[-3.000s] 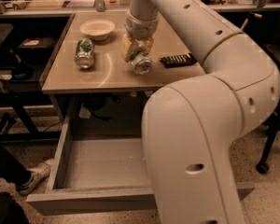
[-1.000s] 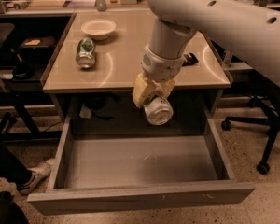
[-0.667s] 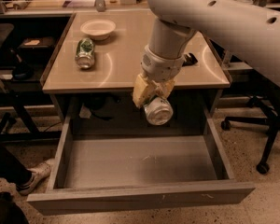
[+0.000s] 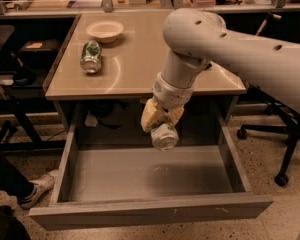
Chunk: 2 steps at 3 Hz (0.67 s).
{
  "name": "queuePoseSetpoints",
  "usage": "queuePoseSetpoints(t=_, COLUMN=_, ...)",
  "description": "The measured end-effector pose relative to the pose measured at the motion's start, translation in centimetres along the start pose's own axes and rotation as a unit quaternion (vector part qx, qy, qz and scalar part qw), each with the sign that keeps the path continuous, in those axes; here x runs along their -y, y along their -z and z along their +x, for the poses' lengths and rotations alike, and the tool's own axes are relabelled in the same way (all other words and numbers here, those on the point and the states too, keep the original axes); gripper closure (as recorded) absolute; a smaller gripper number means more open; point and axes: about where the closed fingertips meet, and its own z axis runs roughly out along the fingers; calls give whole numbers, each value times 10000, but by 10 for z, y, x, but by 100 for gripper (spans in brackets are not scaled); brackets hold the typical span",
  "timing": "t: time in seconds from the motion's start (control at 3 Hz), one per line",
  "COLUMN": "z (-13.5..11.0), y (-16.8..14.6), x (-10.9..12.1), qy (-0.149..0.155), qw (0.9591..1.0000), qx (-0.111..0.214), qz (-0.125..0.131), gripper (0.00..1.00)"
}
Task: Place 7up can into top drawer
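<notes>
My gripper (image 4: 160, 121) hangs from the big white arm, in front of the table's front edge and above the open top drawer (image 4: 145, 176). It is shut on the 7up can (image 4: 164, 136), a pale silvery can with its silver end facing the camera. The can hangs a little above the back middle of the drawer's pale bottom. The drawer is pulled wide open and holds nothing.
A darker green can (image 4: 91, 57) lies on its side on the beige table top (image 4: 135, 64), with a white bowl (image 4: 105, 30) behind it. A shoe (image 4: 35, 186) is at the drawer's left. An office chair base (image 4: 275, 139) stands at the right.
The arm has carried the can off the table top and out over the open drawer. Since a second ago it has sunk slightly toward the drawer.
</notes>
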Motion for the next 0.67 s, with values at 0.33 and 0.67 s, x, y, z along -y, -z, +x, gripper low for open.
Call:
queuePoseSetpoints(t=0.33, z=0, y=-33, x=9, qy=-273, qw=9995, qx=-58, qz=-160, gripper=100)
queuePoseSetpoints(t=0.67, z=0, y=-33, x=9, qy=-274, qw=9995, qx=-58, qz=-162, gripper=100)
